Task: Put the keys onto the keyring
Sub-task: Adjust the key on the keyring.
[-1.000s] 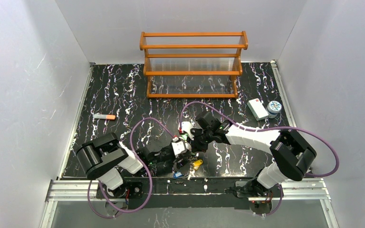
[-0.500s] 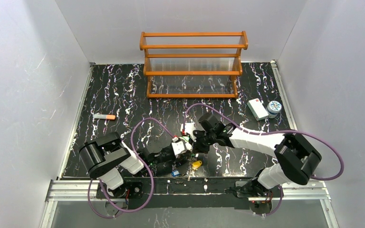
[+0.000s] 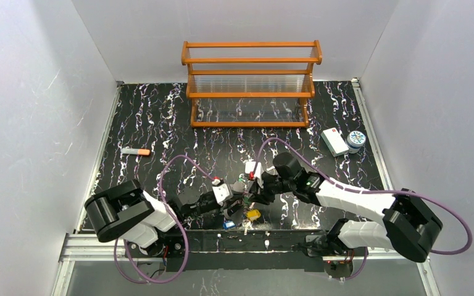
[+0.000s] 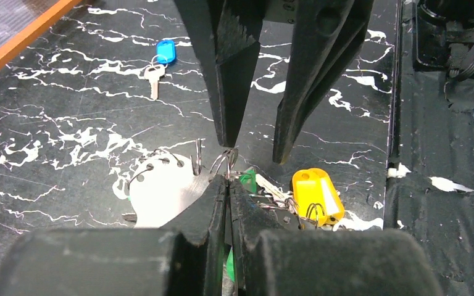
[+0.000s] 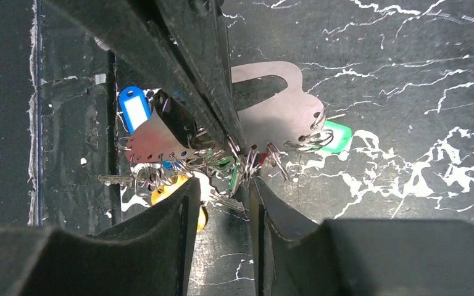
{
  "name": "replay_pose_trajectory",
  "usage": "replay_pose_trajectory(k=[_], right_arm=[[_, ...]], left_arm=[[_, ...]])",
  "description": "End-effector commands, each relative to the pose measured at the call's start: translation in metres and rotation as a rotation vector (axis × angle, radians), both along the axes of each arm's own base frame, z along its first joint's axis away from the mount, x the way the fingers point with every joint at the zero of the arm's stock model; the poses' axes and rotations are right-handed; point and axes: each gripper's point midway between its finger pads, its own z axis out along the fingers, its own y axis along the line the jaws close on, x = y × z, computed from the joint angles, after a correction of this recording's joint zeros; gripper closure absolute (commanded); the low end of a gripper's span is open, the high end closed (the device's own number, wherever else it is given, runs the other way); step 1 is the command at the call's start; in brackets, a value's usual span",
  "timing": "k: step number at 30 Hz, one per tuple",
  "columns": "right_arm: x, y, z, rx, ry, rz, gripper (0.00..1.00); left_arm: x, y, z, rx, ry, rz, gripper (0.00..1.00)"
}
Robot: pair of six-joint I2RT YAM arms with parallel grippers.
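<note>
The keyring [image 5: 271, 117] shows as a flat whitish-silver plate with holes along its edge, lying near the table's front; it also shows in the left wrist view [image 4: 160, 191]. Small wire rings and tagged keys bunch at its edge: a green one [image 5: 336, 135], a yellow one [image 4: 315, 194] [image 3: 253, 214], and a blue one [image 4: 160, 58] [image 3: 229, 225] lying apart. My left gripper [image 4: 228, 179] [image 3: 237, 200] is shut on a wire ring with a green tag. My right gripper [image 5: 222, 185] [image 3: 253, 196] is open, facing it, its fingertips [image 4: 284, 142] just over the bunch.
A wooden rack [image 3: 251, 83] stands at the back. An orange-tipped grey stick [image 3: 136, 152] lies at the left. A white box [image 3: 333, 141] and a round patterned tin [image 3: 357, 139] sit at the right. The table's metal front rail [image 3: 265, 243] is close in front of the keys.
The right wrist has moved right and nearer to the front; the left wrist has drawn back to the left. The bunch of keys stays between the two grippers.
</note>
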Motion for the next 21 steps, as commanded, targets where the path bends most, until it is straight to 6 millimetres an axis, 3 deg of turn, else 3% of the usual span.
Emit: replay_pose_trajectory(k=[1, 12, 21], right_arm=[[0.003, 0.008, 0.029, 0.144, -0.088, 0.005, 0.56], [-0.001, 0.005, 0.036, 0.205, -0.124, 0.008, 0.57], [-0.003, 0.001, 0.031, 0.191, -0.104, -0.003, 0.72]], left_arm=[[-0.003, -0.001, 0.032, -0.114, -0.059, -0.012, 1.0], [-0.009, -0.002, 0.048, -0.167, -0.087, -0.041, 1.0], [-0.009, 0.001, 0.046, -0.163, -0.078, -0.029, 1.0]])
